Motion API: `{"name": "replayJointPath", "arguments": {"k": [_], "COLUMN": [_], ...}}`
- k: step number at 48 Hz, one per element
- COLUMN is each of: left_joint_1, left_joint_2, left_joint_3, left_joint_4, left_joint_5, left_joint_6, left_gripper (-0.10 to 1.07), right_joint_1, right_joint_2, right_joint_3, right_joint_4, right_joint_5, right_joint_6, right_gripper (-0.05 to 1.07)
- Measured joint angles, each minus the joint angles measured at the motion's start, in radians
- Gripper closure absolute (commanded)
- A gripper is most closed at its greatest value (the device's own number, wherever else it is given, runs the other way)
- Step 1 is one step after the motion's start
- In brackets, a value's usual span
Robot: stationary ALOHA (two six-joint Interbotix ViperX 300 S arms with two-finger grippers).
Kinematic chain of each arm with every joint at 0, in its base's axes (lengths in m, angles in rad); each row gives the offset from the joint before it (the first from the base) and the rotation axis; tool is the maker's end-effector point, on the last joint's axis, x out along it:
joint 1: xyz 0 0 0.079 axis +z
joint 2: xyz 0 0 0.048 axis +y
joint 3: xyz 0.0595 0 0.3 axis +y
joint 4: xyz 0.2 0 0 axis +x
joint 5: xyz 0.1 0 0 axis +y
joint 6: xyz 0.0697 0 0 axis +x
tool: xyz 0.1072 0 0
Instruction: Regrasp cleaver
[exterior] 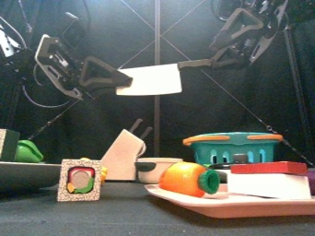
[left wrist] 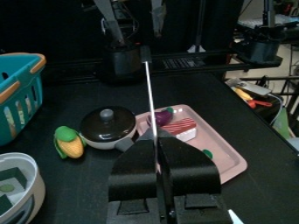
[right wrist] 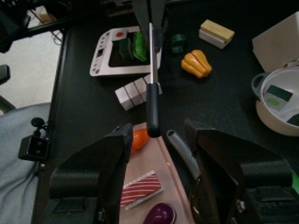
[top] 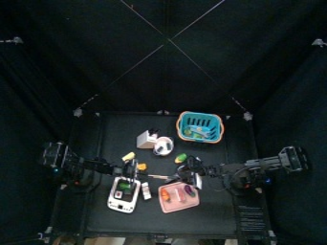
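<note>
**A:** Where's the cleaver (exterior: 150, 81) from your seat?

**B:** In the front view it hangs in the upper middle of the frame, blade flat-on, well above the table (top: 128, 122) and the pink tray (exterior: 252, 205) at lower right. The left gripper (exterior: 110, 79) has it from the left. The handle runs to the upper right, towards the right gripper (exterior: 224, 48).

**A:** Held by both?

**B:** I read it as one. In the left wrist view the blade is edge-on, a thin white line up the middle, with the left jaws pressed together on it. In the right wrist view the right jaws are spread wide and the dark handle lies between them. I can't quite tell whether either pad (right wrist: 121, 133) touches it; it looks apart.

**A:** What worries you?

**B:** Timing. If the left pinch lets go before the right has closed, I'd expect the cleaver to drop onto the tray and toy food below. And if the handle sits off-centre, closing could lever the blade in the left pinch.

**A:** Which view do I trust?

**B:** The wrist views for the grip. The front view hides both contacts but shows the blade's height and how it hangs.
</note>
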Motion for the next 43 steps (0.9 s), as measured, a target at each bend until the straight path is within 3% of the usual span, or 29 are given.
{"name": "replayJointPath", "arguments": {"k": [13, 28, 43], "left_joint_1": [0.000, 0.002, 0.002], "left_joint_2": [0.005, 0.011, 0.032], "left_joint_3": [-0.014, -0.015, -0.021], "left_joint_4": [0.000, 0.000, 0.002], "left_joint_5": [0.002, 0.002, 0.002], "left_joint_6": [0.000, 0.000, 0.000], "left_gripper": [0.74, 0.74, 0.74], "right_joint_1": [-0.012, -0.021, -0.020], "right_joint_2": [0.064, 0.067, 0.074], "right_joint_3": [-0.034, -0.034, -0.034], "right_joint_4": [-0.002, 0.002, 0.002], "right_joint_5": [0.000, -0.003, -0.005], "right_joint_6": [0.000, 0.002, 0.002], "right_gripper": [0.21, 0.43, 0.53]}}
